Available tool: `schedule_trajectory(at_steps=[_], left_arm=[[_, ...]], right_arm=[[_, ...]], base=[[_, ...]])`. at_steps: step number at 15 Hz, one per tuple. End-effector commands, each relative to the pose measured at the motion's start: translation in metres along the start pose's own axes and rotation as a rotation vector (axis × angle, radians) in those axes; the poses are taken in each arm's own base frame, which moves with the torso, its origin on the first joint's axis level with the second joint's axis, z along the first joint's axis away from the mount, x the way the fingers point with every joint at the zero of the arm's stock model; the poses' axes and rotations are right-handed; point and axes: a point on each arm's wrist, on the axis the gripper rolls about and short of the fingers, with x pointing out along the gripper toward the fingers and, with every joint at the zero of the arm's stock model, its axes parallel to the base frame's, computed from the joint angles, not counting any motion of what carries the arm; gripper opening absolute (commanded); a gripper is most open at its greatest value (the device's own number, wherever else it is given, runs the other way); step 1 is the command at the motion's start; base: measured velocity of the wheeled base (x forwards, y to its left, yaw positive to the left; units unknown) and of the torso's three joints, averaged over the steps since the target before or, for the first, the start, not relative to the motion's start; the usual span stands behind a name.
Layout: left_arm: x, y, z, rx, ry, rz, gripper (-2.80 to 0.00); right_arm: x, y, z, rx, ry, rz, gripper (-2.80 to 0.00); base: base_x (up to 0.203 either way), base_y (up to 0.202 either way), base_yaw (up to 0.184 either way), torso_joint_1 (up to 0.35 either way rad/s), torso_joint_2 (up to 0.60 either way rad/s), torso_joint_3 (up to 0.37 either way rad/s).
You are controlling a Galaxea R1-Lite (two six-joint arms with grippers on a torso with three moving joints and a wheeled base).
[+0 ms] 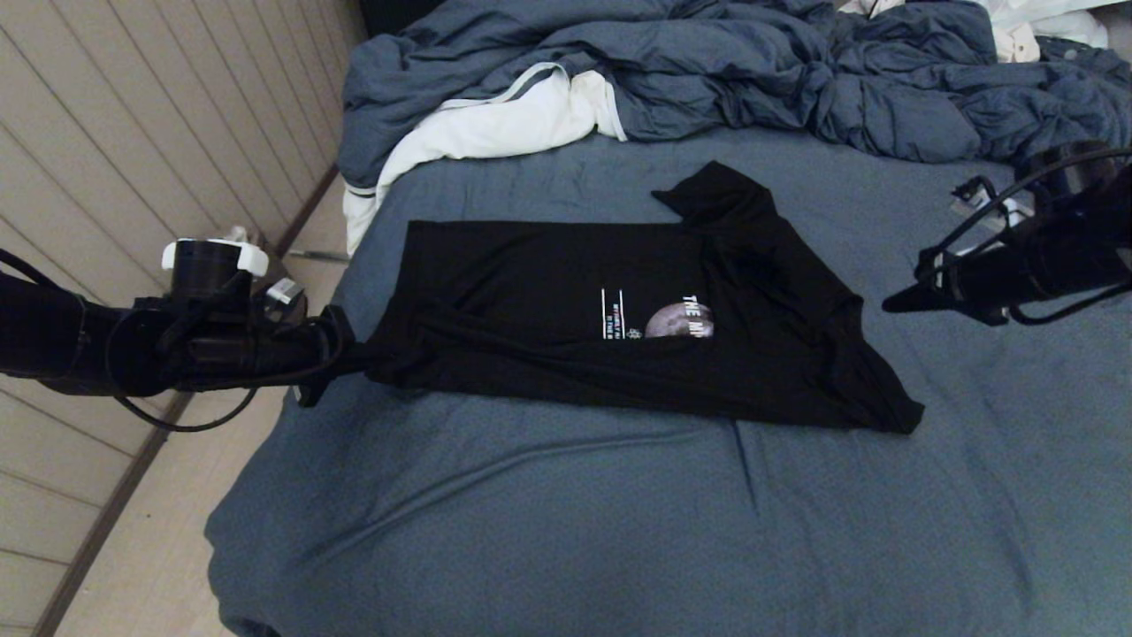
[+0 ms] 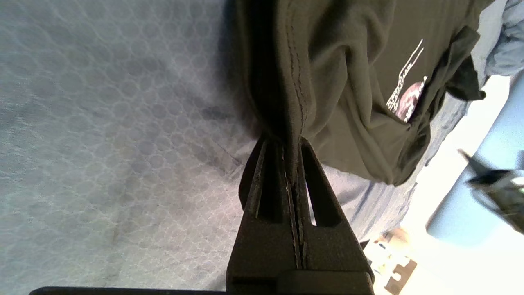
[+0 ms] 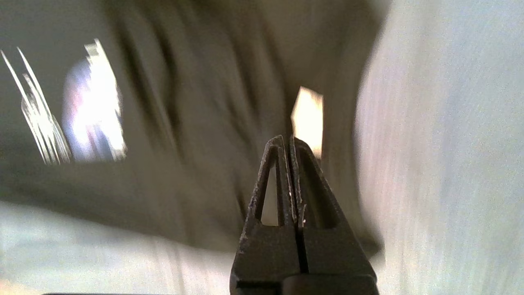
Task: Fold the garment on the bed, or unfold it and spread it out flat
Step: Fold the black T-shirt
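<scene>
The garment, a black T-shirt with a grey moon print, lies partly folded across the middle of the bed. Its print is half covered by a fold. My left gripper is at the shirt's left edge, shut on the stitched hem; in the left wrist view the cloth runs between the fingers. My right gripper hangs above the sheet just right of the shirt, shut and holding nothing. In the right wrist view it points at the black cloth.
A rumpled blue-grey duvet is heaped along the far side of the bed, with a white cloth with grey trim beside it. The bed's left edge drops to a pale floor by a panelled wall.
</scene>
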Motion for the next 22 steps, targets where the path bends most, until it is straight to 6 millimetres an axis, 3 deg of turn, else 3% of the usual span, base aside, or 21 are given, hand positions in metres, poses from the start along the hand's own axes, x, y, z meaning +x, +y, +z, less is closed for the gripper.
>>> schedule_trajectory(at_steps=[1, 5, 9, 17, 18, 22], left_arm=[[0.001, 0.001, 0.0, -0.005, 0.002, -0.002, -2.8], [0.006, 0.002, 0.004, 0.0, -0.003, -0.007, -2.8], [0.009, 0.001, 0.007, -0.001, -0.005, -0.009, -2.8], [0.01, 0.002, 0.007, -0.002, -0.003, -0.008, -2.8], [0.01, 0.002, 0.007, -0.002, -0.004, -0.008, -2.8], [0.01, 0.002, 0.008, 0.0, -0.003, -0.009, -2.8]], right_arm=[[0.008, -0.027, -0.02, 0.04, 0.114, -0.007, -2.8], [0.004, -0.052, -0.041, -0.007, 0.169, 0.0, -2.8], [0.002, -0.062, -0.045, -0.01, 0.167, 0.044, -2.8], [0.003, -0.062, -0.042, -0.011, 0.149, 0.081, -2.8], [0.002, -0.061, -0.042, -0.017, 0.149, 0.083, 0.0], [0.003, -0.063, -0.044, -0.02, 0.15, 0.082, 0.0]], base=[[0.0, 0.0, 0.0, 0.0, 0.0, 0.0], [0.0, 0.0, 0.0, 0.0, 0.0, 0.0], [0.0, 0.0, 0.0, 0.0, 0.0, 0.0], [0.0, 0.0, 0.0, 0.0, 0.0, 0.0], [0.0, 0.0, 0.0, 0.0, 0.0, 0.0], [0.0, 0.0, 0.0, 0.0, 0.0, 0.0]])
